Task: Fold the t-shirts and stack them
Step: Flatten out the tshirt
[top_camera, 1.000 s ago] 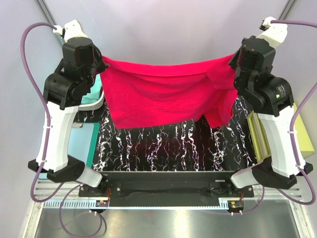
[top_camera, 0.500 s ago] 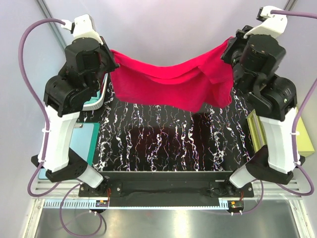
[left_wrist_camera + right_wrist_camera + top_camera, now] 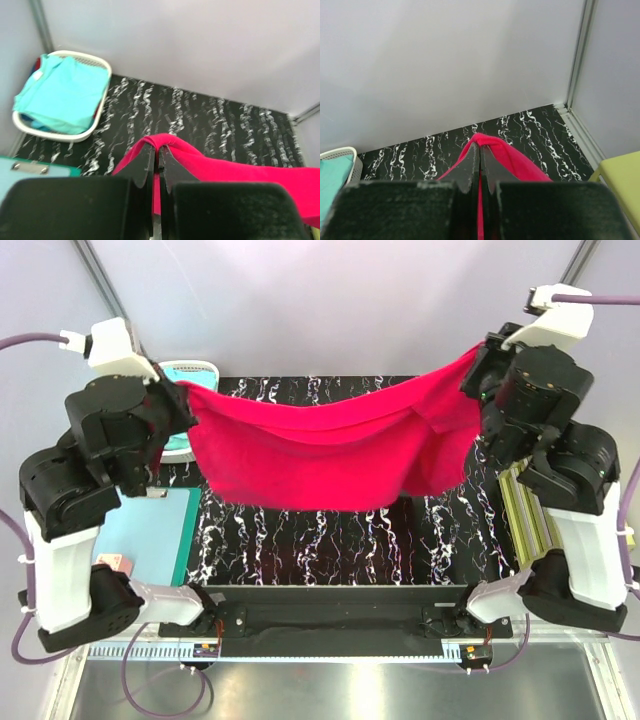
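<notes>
The crimson-red t-shirt (image 3: 330, 455) hangs stretched between both grippers above the black marbled table (image 3: 330, 545), sagging in the middle. My left gripper (image 3: 186, 392) is shut on its left upper corner, and the cloth bunches over the closed tips (image 3: 160, 146). My right gripper (image 3: 474, 358) is shut on the right upper corner, with red cloth (image 3: 510, 155) draped over its tips (image 3: 480, 143). The turquoise t-shirt (image 3: 60, 92) lies folded in a white basket (image 3: 102, 67) at the table's far left; the top view shows only its edge (image 3: 190, 370).
A light-blue mat with a clip (image 3: 150, 530) lies on the left side of the table. A yellow-green block (image 3: 525, 520) stands along the right edge, also in the right wrist view (image 3: 620, 180). Grey walls enclose the back and sides.
The left arm has swung outward to the left and the right arm slightly right. The red shirt is pulled wider between them and now hangs a little higher over the table.
</notes>
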Controlling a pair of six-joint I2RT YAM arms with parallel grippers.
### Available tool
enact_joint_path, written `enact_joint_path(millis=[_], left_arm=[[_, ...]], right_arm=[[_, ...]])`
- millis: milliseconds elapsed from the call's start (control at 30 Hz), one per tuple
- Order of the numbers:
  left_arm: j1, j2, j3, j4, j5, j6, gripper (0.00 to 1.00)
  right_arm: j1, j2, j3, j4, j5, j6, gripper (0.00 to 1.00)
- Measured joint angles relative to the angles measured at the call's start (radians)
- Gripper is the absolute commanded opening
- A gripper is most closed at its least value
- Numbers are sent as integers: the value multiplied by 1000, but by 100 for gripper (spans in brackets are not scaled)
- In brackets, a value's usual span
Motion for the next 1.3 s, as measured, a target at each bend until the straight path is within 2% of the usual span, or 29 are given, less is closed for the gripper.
enact_joint_path(millis=[200,367,433,600,700,867,1033,1167,1300], left_arm=[[-1,-45,-107,-53,-71,-8,0],[45,32,-103,-53,-84,13,0],[95,78,-103,-32,-60,26,0],[242,175,-96,6,44,31,0],[325,283,-10,23,125,31,0],[430,509,186,83,296,8,0],[528,632,238,124,479,-40,0],[587,649,281,127,558,-70,0],[585,631,351,149,590,-79,0]], right_arm=[[2,-62,-46,3,66,-23,0],[-17,-71,-92,10,95,-34,0],[-65,-61,-121,18,78,-31,0],[-296,-6,-199,18,-43,21,0],[-367,73,-191,17,-100,61,0],[-422,375,76,-3,-214,119,0],[-436,608,323,-1,-330,137,0],[-423,650,417,3,-361,136,0],[-362,636,480,48,-337,100,0]])
